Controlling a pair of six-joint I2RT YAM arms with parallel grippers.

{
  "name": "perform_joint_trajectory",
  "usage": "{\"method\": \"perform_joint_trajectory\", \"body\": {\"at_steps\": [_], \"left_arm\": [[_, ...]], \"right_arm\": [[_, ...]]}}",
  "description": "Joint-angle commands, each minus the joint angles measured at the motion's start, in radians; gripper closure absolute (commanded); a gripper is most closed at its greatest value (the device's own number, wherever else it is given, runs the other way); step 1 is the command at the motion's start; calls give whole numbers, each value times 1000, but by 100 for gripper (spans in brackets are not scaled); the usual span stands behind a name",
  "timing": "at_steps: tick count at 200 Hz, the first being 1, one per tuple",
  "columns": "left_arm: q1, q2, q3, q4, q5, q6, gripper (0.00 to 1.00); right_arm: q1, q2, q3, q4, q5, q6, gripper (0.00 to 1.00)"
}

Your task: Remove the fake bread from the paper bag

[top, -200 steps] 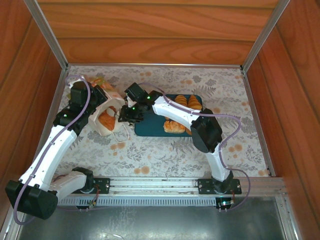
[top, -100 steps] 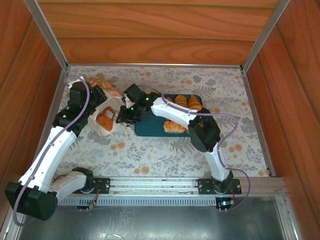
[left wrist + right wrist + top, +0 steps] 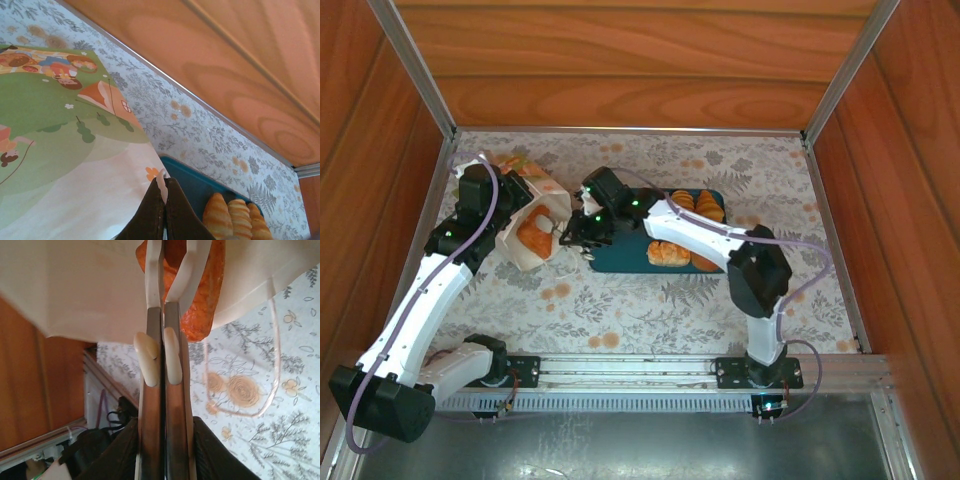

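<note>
The right arm's elbow swings out to the right and nearer. The right gripper shifts slightly right at the mouth of the paper bag, its fingers narrowing. The bag's mouth spreads wider, showing more of the fake bread inside.

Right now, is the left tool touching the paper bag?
Touching. The left wrist view shows the left tool shut, pinching the white edge of the paper bag.
</note>
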Motion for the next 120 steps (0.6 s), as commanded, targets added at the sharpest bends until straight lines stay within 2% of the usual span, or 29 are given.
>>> {"method": "perform_joint_trajectory", "body": {"at_steps": [1, 27, 120], "left_arm": [[-9, 4, -1, 19, -33, -28, 100], [-9, 26, 8, 18, -40, -48, 100], [-9, 65, 42, -25, -156, -60, 100]], "right_arm": [[3, -81, -45, 55, -45, -18, 88], [3, -150, -113, 54, -71, -49, 88], [-15, -509, -423, -51, 33, -77, 88]]}}
